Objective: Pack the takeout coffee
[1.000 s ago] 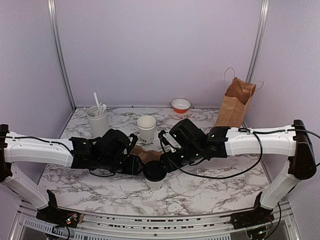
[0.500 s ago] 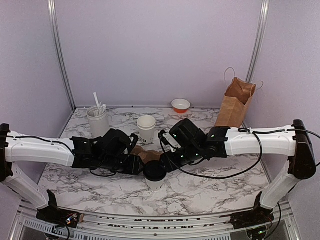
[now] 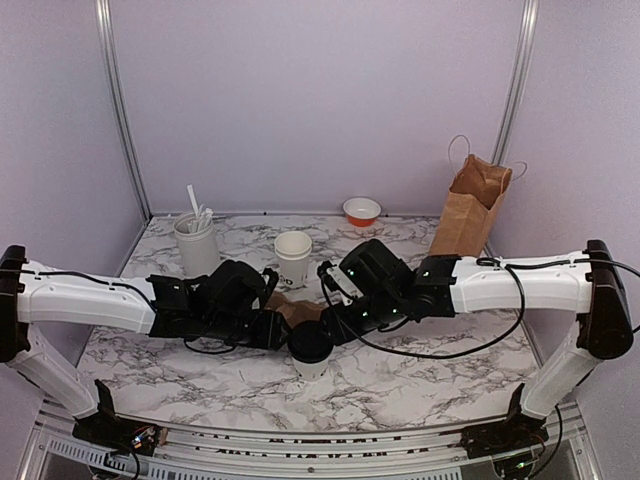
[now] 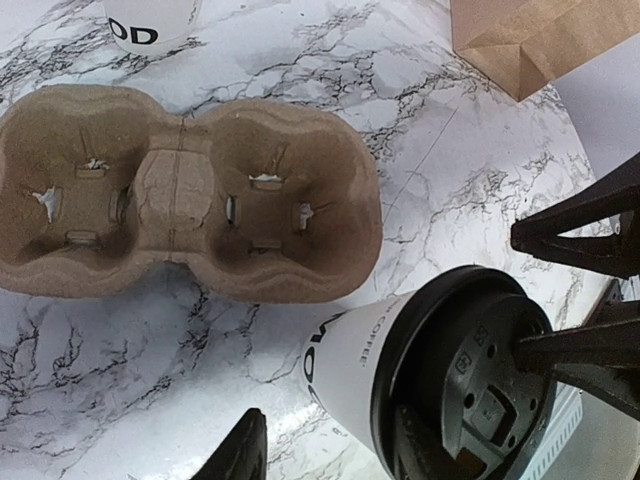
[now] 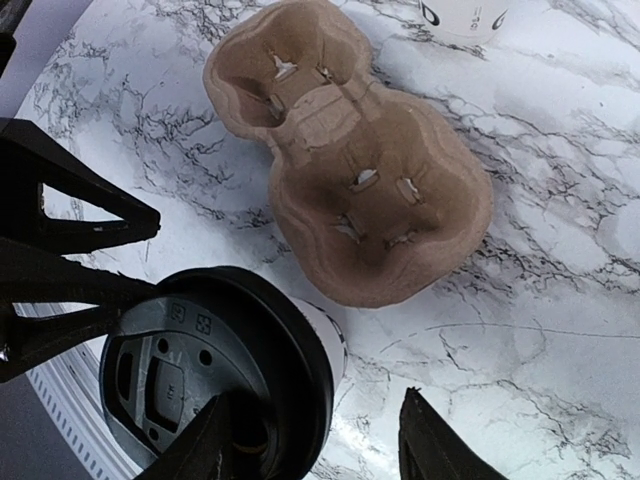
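The left jaws sit closer to the coffee cup (image 5: 215, 370) than a second ago, parted, gripping nothing; the right jaws stay parted beside it.

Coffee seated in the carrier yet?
No, the takeout coffee stands on the table beside the cup carrier, both wells empty.

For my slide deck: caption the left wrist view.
Lidded takeout coffee beside an empty two-cup cardboard carrier on marble table.
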Motion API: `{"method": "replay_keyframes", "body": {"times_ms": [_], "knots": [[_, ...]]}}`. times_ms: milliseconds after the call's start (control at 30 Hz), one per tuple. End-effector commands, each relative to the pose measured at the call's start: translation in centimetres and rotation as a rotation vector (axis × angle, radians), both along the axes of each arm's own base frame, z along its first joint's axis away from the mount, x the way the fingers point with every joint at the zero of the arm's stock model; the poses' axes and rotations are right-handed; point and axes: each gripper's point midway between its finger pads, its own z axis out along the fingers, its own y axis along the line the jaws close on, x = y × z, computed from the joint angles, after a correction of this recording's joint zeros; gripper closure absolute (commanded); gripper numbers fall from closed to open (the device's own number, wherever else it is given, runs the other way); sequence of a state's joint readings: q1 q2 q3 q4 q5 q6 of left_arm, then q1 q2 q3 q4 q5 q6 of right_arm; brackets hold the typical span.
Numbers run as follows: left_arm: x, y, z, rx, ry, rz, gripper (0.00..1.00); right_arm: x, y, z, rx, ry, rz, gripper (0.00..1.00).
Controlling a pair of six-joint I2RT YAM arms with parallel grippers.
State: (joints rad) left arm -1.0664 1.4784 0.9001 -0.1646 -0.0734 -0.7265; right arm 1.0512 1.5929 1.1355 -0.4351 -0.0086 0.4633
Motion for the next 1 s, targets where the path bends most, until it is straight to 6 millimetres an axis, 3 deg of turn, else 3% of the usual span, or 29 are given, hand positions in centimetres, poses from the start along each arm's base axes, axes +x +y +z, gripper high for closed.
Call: {"method": "replay_keyframes", "body": {"times_ms": [0, 100, 200, 567, 967], "knots": [[-2.3, 3.2, -6.5, 0.200, 0.120, -0.022, 0.57, -1.0, -0.6, -2.4, -0.052, 0.038, 0.008, 0.46], [-2.4, 3.2, -6.8, 0.204, 0.124, -0.023, 0.58, -1.0, -0.7, -2.5, -0.053, 0.041, 0.005, 0.46], [-2.0, 2.7, -5.7, 0.184, 0.100, -0.025, 0.58, -1.0, -0.7, -2.3, -0.049, 0.038, 0.003, 0.46], [0.6, 0.1, 2.3, 0.097, -0.055, -0.040, 0.56, -0.1, -0.5, 0.7, -0.013, -0.008, -0.039, 0.46], [1.1, -0.4, 5.0, 0.058, -0.099, -0.052, 0.52, 0.7, 0.3, 2.9, 0.031, -0.039, -0.057, 0.46]]}}
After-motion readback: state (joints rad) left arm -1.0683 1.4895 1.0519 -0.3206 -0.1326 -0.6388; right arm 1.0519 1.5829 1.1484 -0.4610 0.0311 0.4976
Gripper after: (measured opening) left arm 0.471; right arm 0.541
